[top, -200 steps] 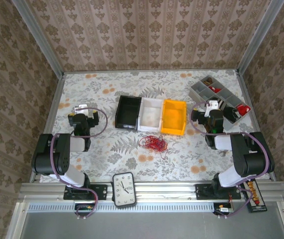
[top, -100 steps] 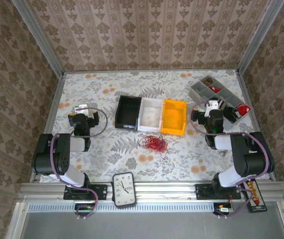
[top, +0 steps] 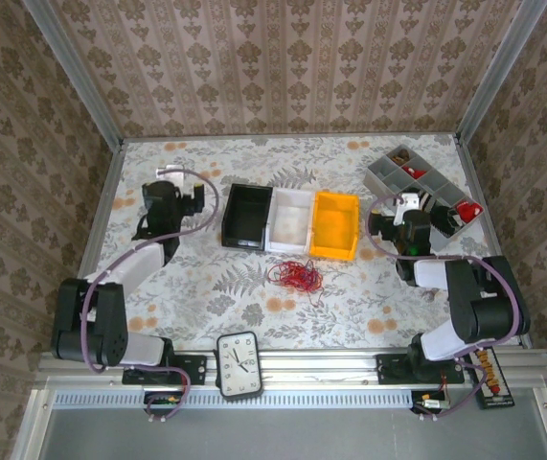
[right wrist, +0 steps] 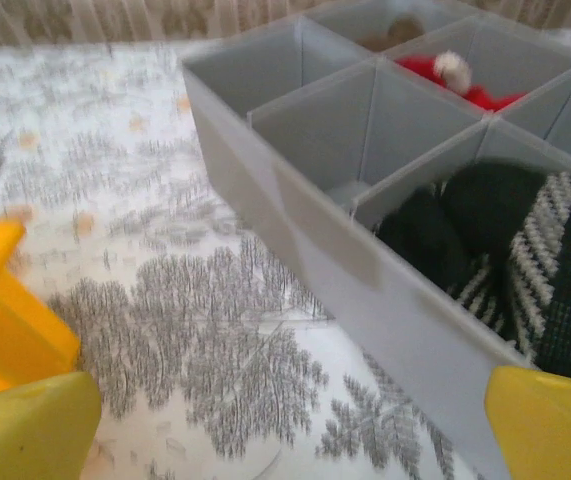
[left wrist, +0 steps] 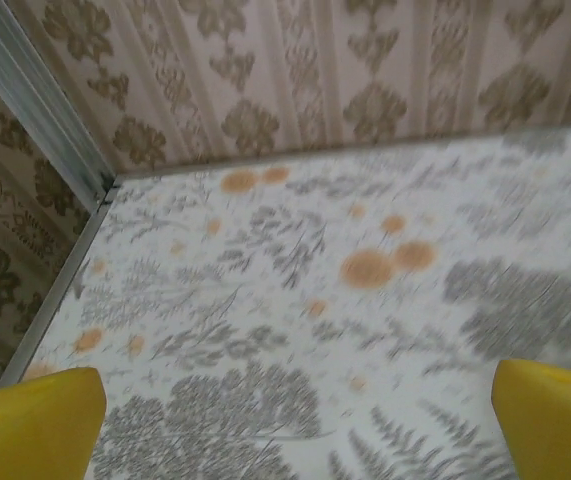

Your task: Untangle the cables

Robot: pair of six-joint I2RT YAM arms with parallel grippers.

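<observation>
Red cables (top: 294,276) lie in 1 small tangle on the desk (top: 206,287), just in front of the white bin (top: 290,220) and the yellow bin (top: 335,225), with a few strands straying to the right. Neither pincer touches them. The left pincer (top: 170,174) hangs over the far-left desk beside the black bin (top: 247,216), jaws spread wide and empty. The right pincer (top: 409,206) is likewise spread and empty, just beside the grey compartment tray (top: 388,172). I judge the main risk to be a 1-sided pull. With nothing pinning the other end, the whole clump would probably slide instead of opening, and it might tighten. A strand lifted away from the robot could also hook a bin rim and drag that bin along. The right arm starts so near the tray wall that a careless swing could shove the tray. The left arm sits close to the desk's left rail and the wall. Open room lies left and right of the tangle and towards the near edge, where only the clock (top: 238,362) stands.
</observation>
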